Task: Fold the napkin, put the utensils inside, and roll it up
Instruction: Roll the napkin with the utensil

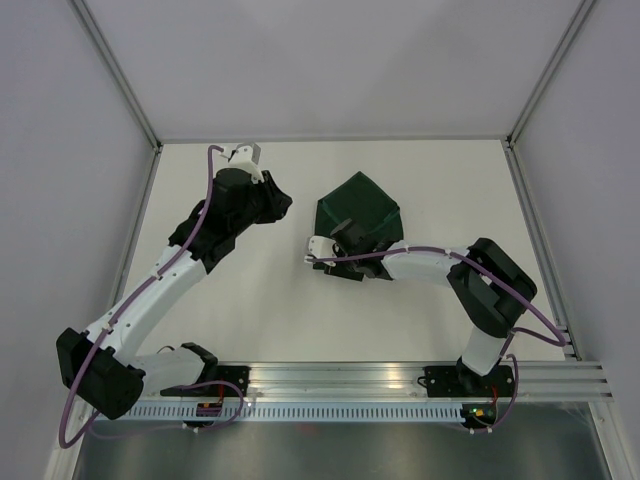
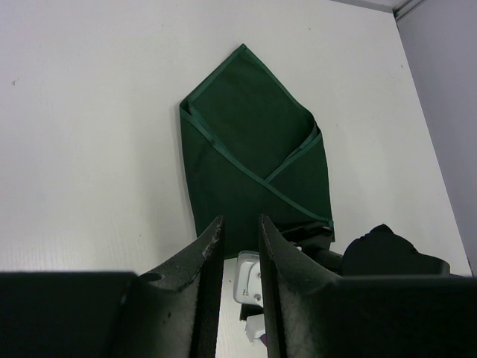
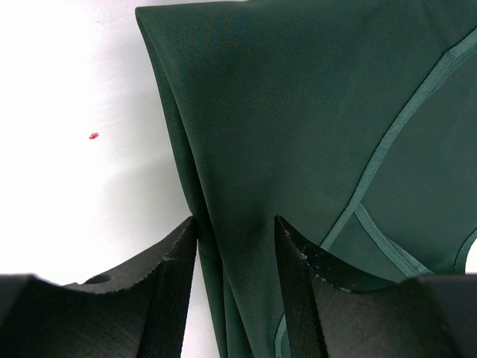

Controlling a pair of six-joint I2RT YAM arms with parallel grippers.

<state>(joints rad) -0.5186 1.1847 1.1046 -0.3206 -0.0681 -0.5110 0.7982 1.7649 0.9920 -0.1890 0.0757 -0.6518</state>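
The dark green napkin (image 1: 362, 208) lies folded into a pointed packet on the white table, its lighter hems crossing on top (image 2: 253, 160). My right gripper (image 1: 343, 238) is at the packet's near left edge, part open around a raised ridge of layered napkin (image 3: 298, 112) that fills the gap between its fingers (image 3: 235, 224). To the left of the napkin my left gripper (image 1: 281, 203) hovers apart from it, pointing at it. Its jaws (image 2: 240, 224) stand a narrow gap apart with nothing in them. The utensils are hidden.
The right arm's wrist (image 2: 387, 253) and its white camera housing (image 2: 250, 277) sit just beyond my left fingers. An aluminium rail (image 1: 400, 380) runs along the near edge, and frame posts (image 1: 530, 210) border the table. A tiny red speck (image 3: 94, 136) lies left of the napkin.
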